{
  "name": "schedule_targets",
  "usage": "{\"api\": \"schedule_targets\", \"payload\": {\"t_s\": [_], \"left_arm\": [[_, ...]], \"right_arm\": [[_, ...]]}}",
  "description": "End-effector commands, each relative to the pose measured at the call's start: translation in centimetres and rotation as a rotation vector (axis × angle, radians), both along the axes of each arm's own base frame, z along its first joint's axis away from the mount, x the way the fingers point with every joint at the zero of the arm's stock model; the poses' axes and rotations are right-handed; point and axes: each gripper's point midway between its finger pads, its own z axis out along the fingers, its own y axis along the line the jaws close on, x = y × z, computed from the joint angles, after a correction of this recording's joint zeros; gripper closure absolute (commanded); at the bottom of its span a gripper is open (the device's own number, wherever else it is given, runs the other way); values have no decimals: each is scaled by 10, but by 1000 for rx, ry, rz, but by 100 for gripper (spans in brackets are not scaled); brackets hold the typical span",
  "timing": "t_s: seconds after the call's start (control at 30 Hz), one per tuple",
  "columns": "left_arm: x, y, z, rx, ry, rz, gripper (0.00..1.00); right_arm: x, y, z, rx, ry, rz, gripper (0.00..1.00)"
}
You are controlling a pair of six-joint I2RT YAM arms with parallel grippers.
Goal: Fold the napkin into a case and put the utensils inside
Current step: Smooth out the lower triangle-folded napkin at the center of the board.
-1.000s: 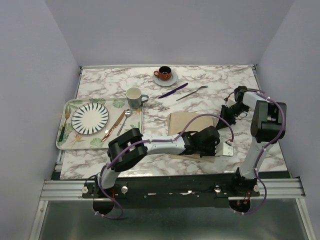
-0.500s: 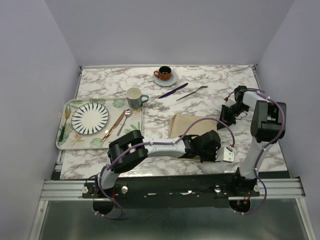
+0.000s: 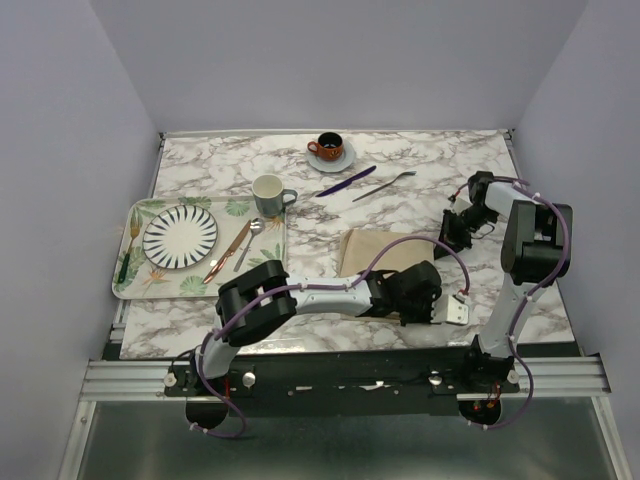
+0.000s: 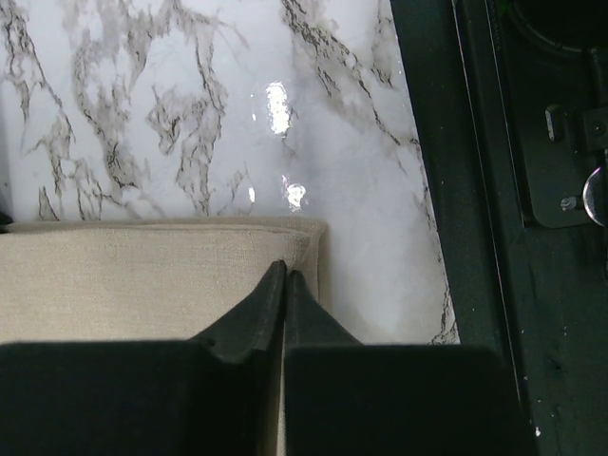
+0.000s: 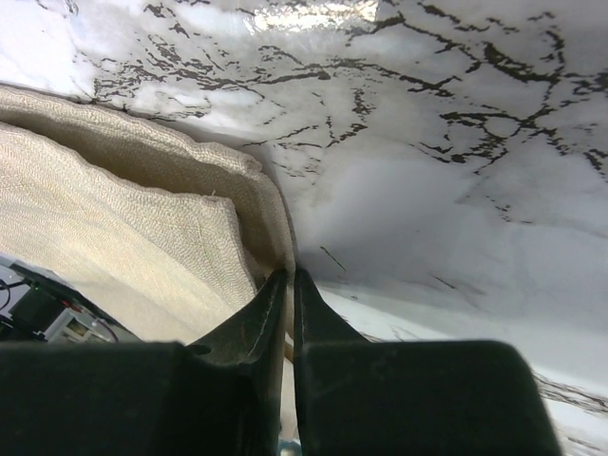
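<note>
While folding is underway, top view: napkin (image 3: 380, 248) is lying part-folded at near right; purple knife (image 3: 346, 181) and fork (image 3: 384, 186) are lying farther back, uncased.
Left wrist: left gripper (image 4: 286, 271) is resting closed on napkin corner.
Right wrist: right gripper (image 5: 291, 275) is pinching napkin's folded edge.

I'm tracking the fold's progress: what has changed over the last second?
The left gripper, shut on the napkin, pulled its near edge a little toward the robot's bases, drawing the cloth flatter, then stopped. The right gripper stayed shut on the napkin's far right corner. The purple knife and the fork did not move.
</note>
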Motion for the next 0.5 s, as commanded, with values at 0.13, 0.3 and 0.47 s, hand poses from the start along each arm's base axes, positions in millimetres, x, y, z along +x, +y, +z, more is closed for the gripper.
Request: {"api": "schedule_targets", "payload": {"t_s": [0.13,0.3,0.47], "left_arm": [[-2,9,27,-12,118,5,60],[14,48,91,-53,282,68,50],[47,105,119,-30,367,189,48]], "right_arm": [[7,-9,-2,-46,-13,48,76],[10,-13,19,-61,-59,108,71],[23,-30,43,-147,-154,196,64]]}}
